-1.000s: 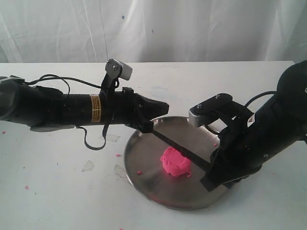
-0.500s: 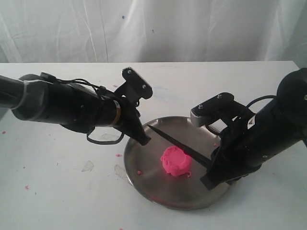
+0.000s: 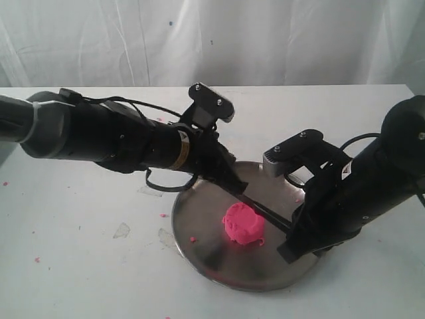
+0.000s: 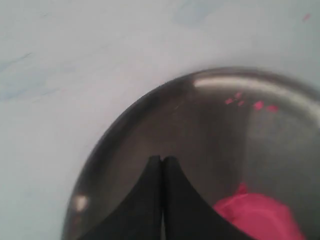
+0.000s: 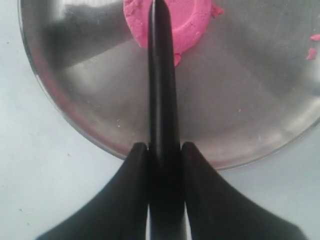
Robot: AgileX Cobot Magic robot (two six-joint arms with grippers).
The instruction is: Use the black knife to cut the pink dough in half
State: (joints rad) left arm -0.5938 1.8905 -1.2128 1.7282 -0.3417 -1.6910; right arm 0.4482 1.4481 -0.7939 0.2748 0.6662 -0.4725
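Around pink dough (image 3: 243,224) and black knife (image 5: 161,100), crumbs (image 4: 257,105) dot the steel plate (image 3: 202,226).

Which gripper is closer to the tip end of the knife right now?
Left. The left gripper, shut, sits by the tip end of the black knife. The right gripper clamps the handle end, across the pink dough from it.

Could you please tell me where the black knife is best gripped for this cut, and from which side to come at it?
By the handle end, coming in over the rim of the plate, as the right gripper does: its fingers clamp the handle from either side. The black knife is long and slim, so that likely leaves the blade free across the pink dough.
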